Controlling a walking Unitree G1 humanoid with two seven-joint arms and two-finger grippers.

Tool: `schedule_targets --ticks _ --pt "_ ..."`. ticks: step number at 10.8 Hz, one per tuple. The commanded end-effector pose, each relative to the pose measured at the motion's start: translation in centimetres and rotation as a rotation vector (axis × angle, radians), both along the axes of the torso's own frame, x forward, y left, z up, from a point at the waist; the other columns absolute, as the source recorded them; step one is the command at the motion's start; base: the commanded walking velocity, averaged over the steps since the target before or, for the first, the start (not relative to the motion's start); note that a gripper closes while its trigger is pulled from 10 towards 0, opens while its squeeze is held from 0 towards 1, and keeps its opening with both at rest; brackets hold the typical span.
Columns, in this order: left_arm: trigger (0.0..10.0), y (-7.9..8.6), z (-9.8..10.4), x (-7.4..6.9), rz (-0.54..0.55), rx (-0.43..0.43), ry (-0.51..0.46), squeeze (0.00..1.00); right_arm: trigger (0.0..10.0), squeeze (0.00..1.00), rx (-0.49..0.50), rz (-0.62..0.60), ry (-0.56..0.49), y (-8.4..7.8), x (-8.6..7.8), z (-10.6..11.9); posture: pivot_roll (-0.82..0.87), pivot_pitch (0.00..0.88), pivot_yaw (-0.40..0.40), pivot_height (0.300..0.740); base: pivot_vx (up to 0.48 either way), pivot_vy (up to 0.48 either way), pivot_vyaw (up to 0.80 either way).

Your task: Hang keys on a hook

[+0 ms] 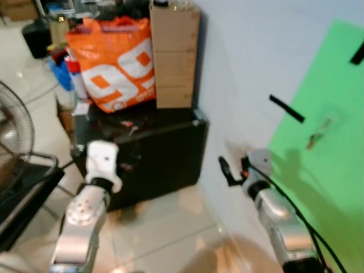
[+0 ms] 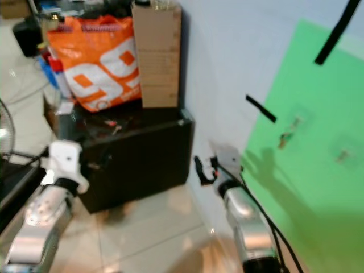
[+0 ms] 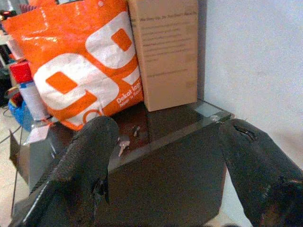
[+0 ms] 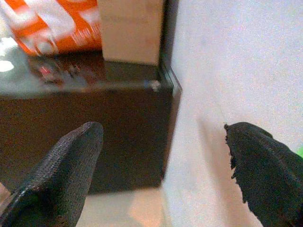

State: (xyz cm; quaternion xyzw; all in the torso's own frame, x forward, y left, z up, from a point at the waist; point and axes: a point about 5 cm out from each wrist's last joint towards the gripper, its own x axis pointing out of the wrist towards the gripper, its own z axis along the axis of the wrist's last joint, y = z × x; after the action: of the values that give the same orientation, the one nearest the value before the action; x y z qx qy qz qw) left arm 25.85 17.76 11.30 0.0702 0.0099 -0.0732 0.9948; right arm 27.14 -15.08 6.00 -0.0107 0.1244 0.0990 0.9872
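Two grippers, both spread and empty: my left gripper (image 3: 165, 170) lower left, facing the black cabinet (image 1: 165, 153). The keys (image 3: 122, 143) lie on its top at centre-left, below the orange bag (image 1: 116, 62). My right gripper (image 1: 230, 170) hangs close to the wall (image 1: 239, 74); swinging it risks scraping. The hook (image 1: 327, 122) sits far right on the green sheet (image 1: 330, 170); floor below stays open.

Pale wall (image 1: 244, 62) with green sheet (image 1: 327, 165), dark cabinet (image 1: 153, 156), glossy tiled floor (image 1: 165, 233)
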Motion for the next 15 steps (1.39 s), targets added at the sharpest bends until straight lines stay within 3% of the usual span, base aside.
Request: schedule_targets --ticks 1,12,15 --pt "10.0 0.5 0.3 0.2 0.017 0.013 -0.007 0.00 10.0 1.00 -0.001 0.007 -0.030 0.2 0.4 0.6 -0.03 0.000 -0.023 0.740 0.341 0.000 0.00" --pt "10.0 0.3 0.5 0.0 0.011 0.005 -0.010 0.00 10.0 1.00 0.038 0.046 -0.029 1.0 0.6 0.5 -0.02 0.000 -0.030 0.740 0.360 0.000 0.00" --pt "10.0 0.3 0.5 0.0 0.008 0.003 -0.010 0.00 10.0 1.00 0.047 0.080 -0.033 1.4 0.6 0.6 -0.01 0.000 -0.033 0.740 0.380 0.000 0.68"
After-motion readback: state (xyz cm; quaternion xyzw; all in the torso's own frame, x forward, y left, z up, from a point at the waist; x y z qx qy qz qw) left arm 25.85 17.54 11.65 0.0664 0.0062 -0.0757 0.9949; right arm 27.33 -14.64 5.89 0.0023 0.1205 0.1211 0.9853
